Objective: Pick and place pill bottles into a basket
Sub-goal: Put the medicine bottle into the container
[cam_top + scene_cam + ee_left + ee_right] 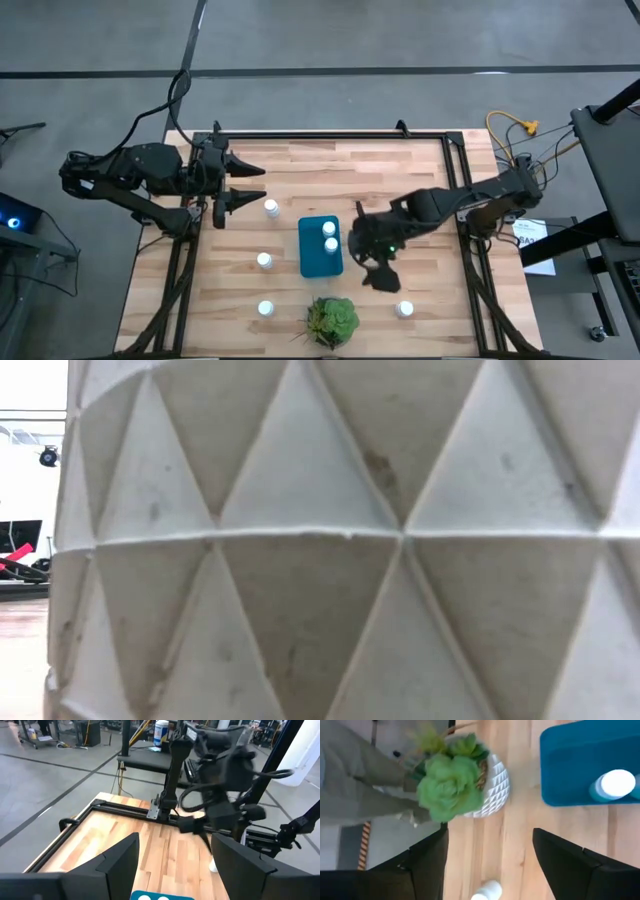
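Right gripper [375, 262] spread, empty, just right of basket [309, 262], which holds two bottles [329, 236]. Four remain on table [420, 190]. Left gripper [245, 183] open, waiting. Risk: descending fingers may topple bottle [404, 309].

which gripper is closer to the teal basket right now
Right. The right gripper hangs open just off the basket's right side, toward the plant. The left gripper sits open farther away, beyond the basket's far-left corner, near the table's left edge.
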`<state>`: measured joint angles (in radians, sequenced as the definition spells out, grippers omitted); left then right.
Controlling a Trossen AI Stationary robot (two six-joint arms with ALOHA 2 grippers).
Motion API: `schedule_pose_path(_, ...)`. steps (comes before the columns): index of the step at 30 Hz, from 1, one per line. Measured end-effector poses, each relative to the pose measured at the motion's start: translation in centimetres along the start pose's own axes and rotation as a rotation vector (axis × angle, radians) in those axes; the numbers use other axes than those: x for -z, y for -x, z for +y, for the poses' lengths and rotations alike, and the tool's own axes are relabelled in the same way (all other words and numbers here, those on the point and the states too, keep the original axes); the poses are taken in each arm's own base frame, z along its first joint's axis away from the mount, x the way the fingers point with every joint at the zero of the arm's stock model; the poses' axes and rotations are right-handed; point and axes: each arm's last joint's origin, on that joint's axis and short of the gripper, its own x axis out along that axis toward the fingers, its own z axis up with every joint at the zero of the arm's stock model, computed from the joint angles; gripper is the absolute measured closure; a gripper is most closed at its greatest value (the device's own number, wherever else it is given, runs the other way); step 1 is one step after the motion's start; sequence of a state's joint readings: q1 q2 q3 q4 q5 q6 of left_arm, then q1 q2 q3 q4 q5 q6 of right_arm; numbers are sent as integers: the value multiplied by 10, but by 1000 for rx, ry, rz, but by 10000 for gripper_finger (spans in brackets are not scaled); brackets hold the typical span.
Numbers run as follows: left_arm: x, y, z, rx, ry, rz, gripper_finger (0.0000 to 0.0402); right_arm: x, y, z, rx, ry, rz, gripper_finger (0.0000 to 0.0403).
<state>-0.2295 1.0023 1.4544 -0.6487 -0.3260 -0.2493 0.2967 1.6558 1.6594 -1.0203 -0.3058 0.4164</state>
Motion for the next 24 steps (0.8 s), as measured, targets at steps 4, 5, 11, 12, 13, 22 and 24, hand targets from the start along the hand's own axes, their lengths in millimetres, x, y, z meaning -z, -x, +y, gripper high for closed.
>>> schedule_pose_path(4, 0, 1, 0, 1, 2, -5, 171, 11, 3, 19, 76, 46, 28, 115)
schedule_pose_path(5, 0, 1, 0, 1, 2, -5, 171, 14, 4, 23, 102, 53, 34, 115)
schedule_pose_path(11, -1, 1, 0, 1, 3, -5, 171, 32, 3, 45, 201, 30, 60, 124)
schedule_pose_path(12, 0, 1, 0, 1, 2, -5, 171, 36, 2, 49, 212, 24, 68, 125)
schedule_pose_path(13, 0, 1, 0, 1, 2, -4, 171, 40, 0, 53, 220, 18, 74, 127)
schedule_pose_path(22, 0, 0, 0, 0, 0, -3, 171, 78, -20, 84, 299, -88, 76, 137)
schedule_pose_path(24, 0, 0, 0, 0, 0, -4, 171, 87, -26, 88, 321, -113, 73, 140)
